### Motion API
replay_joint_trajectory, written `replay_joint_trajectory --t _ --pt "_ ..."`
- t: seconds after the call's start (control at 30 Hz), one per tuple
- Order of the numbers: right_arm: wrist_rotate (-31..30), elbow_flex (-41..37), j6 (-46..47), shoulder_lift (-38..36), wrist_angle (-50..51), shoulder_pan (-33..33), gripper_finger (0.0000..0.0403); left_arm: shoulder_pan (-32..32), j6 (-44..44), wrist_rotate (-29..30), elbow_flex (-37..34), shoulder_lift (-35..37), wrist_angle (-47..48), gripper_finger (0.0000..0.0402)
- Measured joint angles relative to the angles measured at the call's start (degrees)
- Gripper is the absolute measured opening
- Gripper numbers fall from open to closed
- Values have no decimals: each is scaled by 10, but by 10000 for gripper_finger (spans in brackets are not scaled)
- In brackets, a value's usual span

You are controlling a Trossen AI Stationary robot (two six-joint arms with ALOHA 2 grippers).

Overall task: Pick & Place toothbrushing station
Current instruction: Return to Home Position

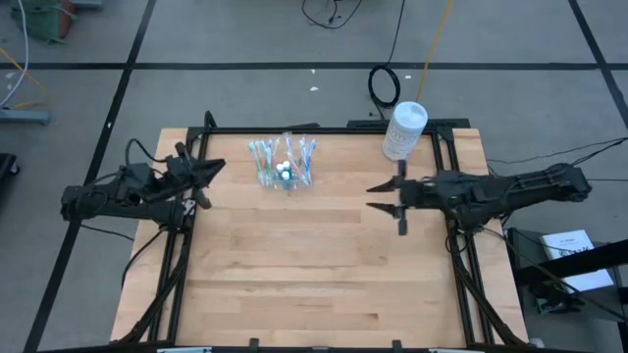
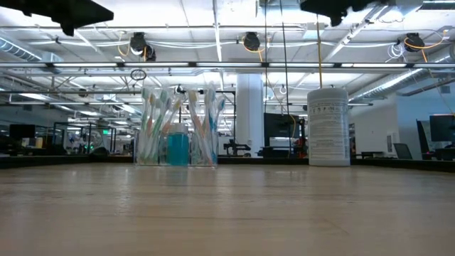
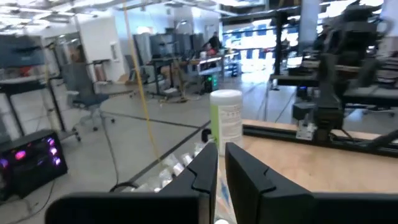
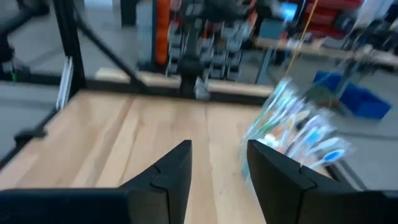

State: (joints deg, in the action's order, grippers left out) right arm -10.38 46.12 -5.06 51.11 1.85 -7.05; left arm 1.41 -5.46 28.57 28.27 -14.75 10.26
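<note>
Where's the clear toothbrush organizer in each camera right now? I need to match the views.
High view: clear organizer at the table's back edge, left of the white tub.
Low view: organizer left of centre, tub right of it.
Left wrist view: organizer near, partly hidden; tub beyond.
Right wrist view: organizer ahead; no tub.
Shared landmark: the white tub.

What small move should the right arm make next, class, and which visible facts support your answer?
Probably draw the right gripper back toward its own side of the table. Its fingers are open and hold nothing. The clear organizer stands upright, full of toothbrushes, apart from both grippers. The left gripper sits shut near the table's left edge, so no placing seems left to do.
</note>
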Motion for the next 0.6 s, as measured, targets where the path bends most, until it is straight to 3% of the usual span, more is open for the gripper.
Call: replay_joint_trajectory --t 0.33,0.6 --pt "1 -228 10 -250 -132 0 146 0 -3 -25 -12 79 75 40" --pt "1 -301 8 -370 -125 0 146 0 -47 -63 -88 145 28 40"
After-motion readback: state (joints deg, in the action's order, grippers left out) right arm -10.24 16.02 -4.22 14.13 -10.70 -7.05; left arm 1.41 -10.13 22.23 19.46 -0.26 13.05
